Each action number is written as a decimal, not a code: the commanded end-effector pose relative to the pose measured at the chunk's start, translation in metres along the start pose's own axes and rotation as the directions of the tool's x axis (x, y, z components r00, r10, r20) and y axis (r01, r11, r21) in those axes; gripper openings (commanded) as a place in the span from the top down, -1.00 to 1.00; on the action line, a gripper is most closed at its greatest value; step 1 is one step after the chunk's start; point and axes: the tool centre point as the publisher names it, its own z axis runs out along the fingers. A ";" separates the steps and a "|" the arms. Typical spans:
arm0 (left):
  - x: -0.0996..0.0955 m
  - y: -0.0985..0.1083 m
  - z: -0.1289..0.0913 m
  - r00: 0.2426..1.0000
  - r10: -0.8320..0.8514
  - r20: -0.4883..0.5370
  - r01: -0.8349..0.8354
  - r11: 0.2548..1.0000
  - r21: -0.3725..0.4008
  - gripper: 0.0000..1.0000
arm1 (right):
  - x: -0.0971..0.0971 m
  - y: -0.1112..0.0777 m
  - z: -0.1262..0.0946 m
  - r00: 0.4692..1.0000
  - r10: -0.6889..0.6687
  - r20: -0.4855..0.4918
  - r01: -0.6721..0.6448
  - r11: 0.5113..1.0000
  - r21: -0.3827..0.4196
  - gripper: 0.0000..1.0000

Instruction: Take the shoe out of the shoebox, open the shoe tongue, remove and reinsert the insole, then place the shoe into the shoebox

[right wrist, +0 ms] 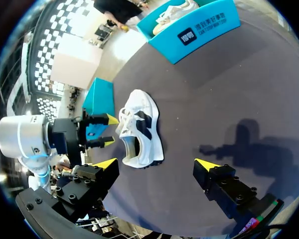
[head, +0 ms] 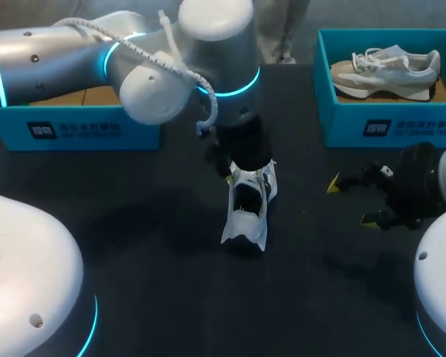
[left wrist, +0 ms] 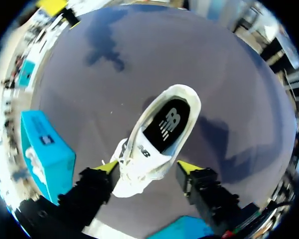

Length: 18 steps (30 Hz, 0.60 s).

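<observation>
1. Between the spread yellow tips of the left gripper (left wrist: 148,167) lay the white shoe (left wrist: 159,134), its laced forefoot under them, unclamped.
2. Well aside, the right gripper (head: 351,201) hung with fingers apart.
3. Judged best: pinch the tongue (left wrist: 143,148) alone and lift gently, exposing the black insole (left wrist: 167,124).

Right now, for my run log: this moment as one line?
left gripper: open, straddling white shoe | right gripper: open, empty, apart from shoe | shoe: on table, outside shoebox, insole in
</observation>
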 end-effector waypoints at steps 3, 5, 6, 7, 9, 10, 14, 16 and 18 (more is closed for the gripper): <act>0.010 -0.001 -0.005 0.999 -0.016 0.034 0.016 1.000 -0.002 -1.00 | 0.001 -0.002 -0.001 1.000 0.001 0.005 -0.001 1.000 -0.003 -1.00; 0.010 -0.001 -0.005 0.999 -0.016 0.034 0.016 1.000 -0.002 -1.00 | 0.001 -0.002 -0.001 1.000 0.001 0.005 -0.001 1.000 -0.003 -1.00; 0.010 -0.001 -0.005 0.999 -0.016 0.034 0.016 1.000 -0.002 -1.00 | 0.001 -0.002 -0.001 1.000 0.001 0.005 -0.001 1.000 -0.003 -1.00; 0.010 -0.001 -0.005 0.999 -0.016 0.034 0.016 1.000 -0.002 -1.00 | 0.001 -0.002 -0.001 1.000 0.001 0.005 -0.001 1.000 -0.003 -1.00; 0.010 -0.001 -0.005 0.999 -0.016 0.034 0.016 1.000 -0.002 -1.00 | 0.001 -0.002 -0.001 1.000 0.001 0.005 -0.001 1.000 -0.003 -1.00; 0.010 -0.001 -0.005 0.999 -0.016 0.034 0.016 1.000 -0.002 -1.00 | 0.001 -0.002 -0.001 1.000 0.001 0.005 -0.001 1.000 -0.003 -1.00; 0.010 -0.001 -0.005 0.999 -0.016 0.034 0.016 1.000 -0.002 -1.00 | 0.001 -0.002 -0.001 1.000 0.001 0.005 -0.001 1.000 -0.003 -1.00; 0.010 -0.001 -0.005 0.999 -0.016 0.034 0.016 1.000 -0.002 -1.00 | 0.001 -0.002 -0.001 1.000 0.001 0.005 -0.001 1.000 -0.003 -1.00; 0.011 0.001 -0.008 0.991 -0.122 0.060 0.122 0.993 0.012 -1.00 | 0.001 -0.002 -0.001 1.000 0.001 0.005 -0.001 1.000 -0.003 -1.00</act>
